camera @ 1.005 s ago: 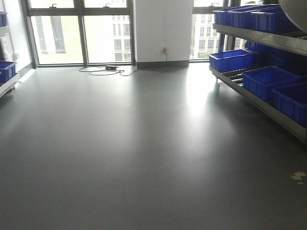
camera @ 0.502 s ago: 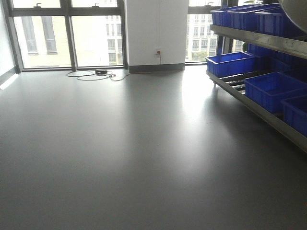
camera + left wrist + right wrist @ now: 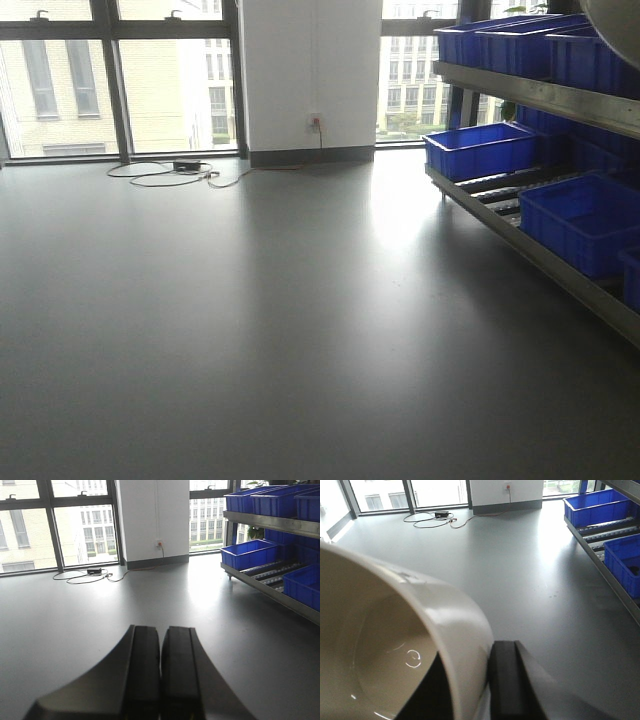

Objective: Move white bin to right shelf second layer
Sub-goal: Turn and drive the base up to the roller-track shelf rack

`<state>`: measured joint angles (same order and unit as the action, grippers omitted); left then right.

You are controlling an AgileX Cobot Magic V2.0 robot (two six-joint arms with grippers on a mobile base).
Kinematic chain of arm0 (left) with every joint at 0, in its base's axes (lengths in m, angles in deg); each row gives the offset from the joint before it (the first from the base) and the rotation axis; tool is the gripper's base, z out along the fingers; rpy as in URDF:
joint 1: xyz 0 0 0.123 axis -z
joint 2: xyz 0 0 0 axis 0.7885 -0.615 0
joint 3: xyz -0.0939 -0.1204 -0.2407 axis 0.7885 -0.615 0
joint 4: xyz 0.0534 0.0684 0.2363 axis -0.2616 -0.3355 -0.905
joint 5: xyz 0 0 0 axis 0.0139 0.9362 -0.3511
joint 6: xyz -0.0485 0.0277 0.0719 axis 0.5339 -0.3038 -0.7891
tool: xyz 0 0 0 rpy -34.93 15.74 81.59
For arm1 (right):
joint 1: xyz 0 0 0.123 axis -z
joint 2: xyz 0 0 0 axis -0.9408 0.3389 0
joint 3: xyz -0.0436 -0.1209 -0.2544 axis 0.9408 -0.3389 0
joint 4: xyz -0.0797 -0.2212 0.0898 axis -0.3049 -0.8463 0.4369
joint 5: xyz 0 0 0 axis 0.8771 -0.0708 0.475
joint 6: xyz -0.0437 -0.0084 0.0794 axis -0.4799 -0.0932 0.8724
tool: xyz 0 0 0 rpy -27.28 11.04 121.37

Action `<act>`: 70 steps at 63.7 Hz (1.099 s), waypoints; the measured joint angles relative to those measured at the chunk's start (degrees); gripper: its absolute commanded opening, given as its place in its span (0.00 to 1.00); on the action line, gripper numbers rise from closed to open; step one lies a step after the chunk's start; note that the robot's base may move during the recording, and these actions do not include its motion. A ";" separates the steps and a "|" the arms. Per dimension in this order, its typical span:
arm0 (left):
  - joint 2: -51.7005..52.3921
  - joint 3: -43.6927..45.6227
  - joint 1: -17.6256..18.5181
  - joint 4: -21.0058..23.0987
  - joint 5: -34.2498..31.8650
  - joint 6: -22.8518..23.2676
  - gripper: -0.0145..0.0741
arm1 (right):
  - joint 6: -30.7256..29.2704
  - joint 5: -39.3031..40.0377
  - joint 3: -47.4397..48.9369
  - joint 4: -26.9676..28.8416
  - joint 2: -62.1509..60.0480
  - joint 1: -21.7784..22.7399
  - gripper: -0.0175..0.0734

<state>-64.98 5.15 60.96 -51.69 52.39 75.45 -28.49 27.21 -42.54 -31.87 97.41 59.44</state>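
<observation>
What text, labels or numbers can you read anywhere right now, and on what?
No text can be read in any view.
The white bin: plain plastic, no label showing.
The blue crates: no markings visible.
The wall socket: too small to tell.

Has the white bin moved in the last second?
Yes. The white bin holds its corner of the front view while the wall outlet has slid left and down, so the bin has swung rightward relative to the outlet.
</observation>
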 measured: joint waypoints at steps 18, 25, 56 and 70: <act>0.00 0.00 0.00 0.00 0.00 0.00 0.26 | 0.00 0.00 0.00 0.00 0.00 0.00 0.25; 0.00 0.00 0.00 0.00 0.00 0.00 0.26 | 0.00 0.00 0.00 0.00 0.00 0.00 0.25; 0.00 0.00 0.00 0.00 0.00 0.00 0.26 | 0.00 0.00 0.00 0.00 0.00 0.00 0.25; 0.00 0.00 0.00 0.00 0.00 0.00 0.26 | 0.00 0.00 0.00 0.00 0.00 0.00 0.25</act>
<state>-64.98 5.15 60.96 -51.69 52.39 75.45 -28.49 27.21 -42.54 -31.87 97.41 59.44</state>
